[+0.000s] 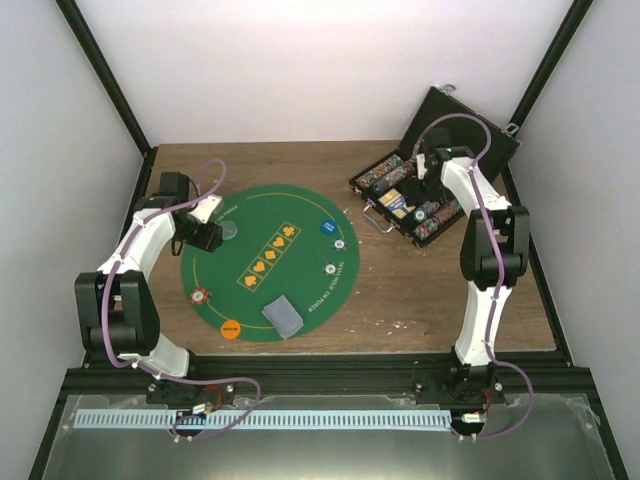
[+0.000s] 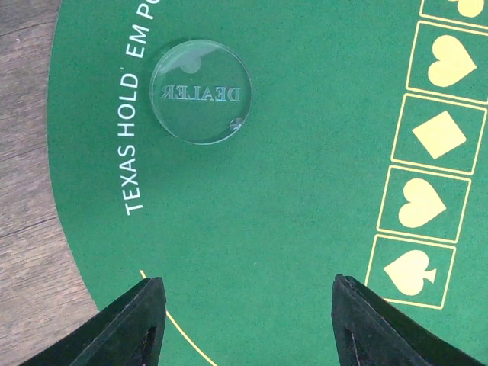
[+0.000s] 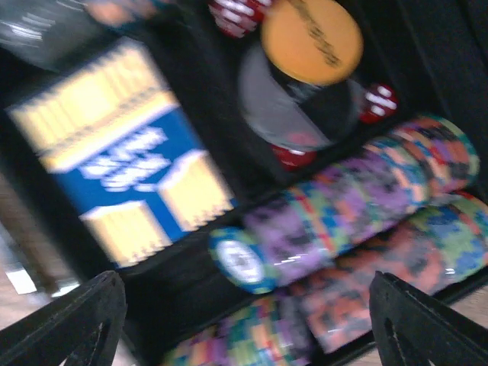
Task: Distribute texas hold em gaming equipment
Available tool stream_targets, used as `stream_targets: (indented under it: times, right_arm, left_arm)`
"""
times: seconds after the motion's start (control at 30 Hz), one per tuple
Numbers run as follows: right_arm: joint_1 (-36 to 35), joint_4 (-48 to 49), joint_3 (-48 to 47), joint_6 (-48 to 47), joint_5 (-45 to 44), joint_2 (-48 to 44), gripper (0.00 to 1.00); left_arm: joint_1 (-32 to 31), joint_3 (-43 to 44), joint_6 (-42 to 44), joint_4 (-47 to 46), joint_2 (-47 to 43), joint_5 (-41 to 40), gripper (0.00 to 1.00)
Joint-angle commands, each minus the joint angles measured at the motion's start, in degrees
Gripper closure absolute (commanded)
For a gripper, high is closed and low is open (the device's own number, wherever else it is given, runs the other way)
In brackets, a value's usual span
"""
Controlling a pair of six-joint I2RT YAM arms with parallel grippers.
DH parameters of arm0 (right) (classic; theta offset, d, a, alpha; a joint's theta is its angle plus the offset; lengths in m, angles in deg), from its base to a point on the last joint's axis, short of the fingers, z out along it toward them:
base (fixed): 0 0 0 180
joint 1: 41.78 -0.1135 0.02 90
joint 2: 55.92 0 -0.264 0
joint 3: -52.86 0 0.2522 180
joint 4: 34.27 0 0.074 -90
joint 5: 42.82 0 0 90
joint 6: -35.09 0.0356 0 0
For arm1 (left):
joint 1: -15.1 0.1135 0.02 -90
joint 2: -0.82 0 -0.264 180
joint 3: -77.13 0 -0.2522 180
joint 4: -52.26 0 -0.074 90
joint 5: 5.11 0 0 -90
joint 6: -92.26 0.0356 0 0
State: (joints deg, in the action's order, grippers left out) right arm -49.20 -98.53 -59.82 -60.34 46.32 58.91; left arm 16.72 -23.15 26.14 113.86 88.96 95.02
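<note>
Several pieces are already lying on the green mat (image 1: 250, 215):
- an orange disc (image 1: 230, 327) and a grey-backed stack of cards (image 1: 281, 316) at the near rim
- a blue disc (image 1: 327, 227) at the far right
- three single chips (image 1: 200, 296) spaced around the edge
- a clear dealer button (image 2: 200, 91) on the left

Most chips are sitting in chip rows (image 3: 358, 198) inside the black case (image 1: 445, 100), which is standing open on the wooden surface (image 1: 400, 290). A second orange disc (image 3: 311, 38) is lying in there too. Judging the share-out as partly done, with plenty left.

The left claw (image 2: 248, 320) is hovering part open, holding nothing, with the button just ahead of it. The right claw (image 3: 248, 320) is hanging wide over the chip rows, gripping nothing.

Writing: "DEALER" is showing reversed through the button, and "TEXAS HOLD' EM" is running along the mat rim. The print on the blue-and-yellow box (image 3: 122, 175) is too blurred to read.
</note>
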Motion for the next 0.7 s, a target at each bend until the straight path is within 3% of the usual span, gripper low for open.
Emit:
stream_targets:
  times: [0.0, 0.13, 0.33, 0.67]
  right_arm:
    - [3.26, -5.98, -5.31, -5.87, -6.47, 5.92, 0.13]
    - [3.69, -9.02, -6.19, -2.68, -7.05, 6.26, 0.12]
    - [3.65, -6.63, 5.77, -2.07, -4.13, -2.83, 0.12]
    - [3.65, 5.9, 21.26, -21.25, 10.56, -14.28, 0.21]
  left_arm:
    - [0.13, 2.02, 0.03, 0.89, 0.72, 0.34, 0.38]
    - [0.14, 2.25, 0.24, 1.62, 0.76, 0.24, 0.38]
    - [0.17, 3.55, 0.37, 2.24, 2.3, -0.16, 0.38]
    - [0.23, 4.1, 0.68, 2.6, 3.33, -0.11, 0.38]
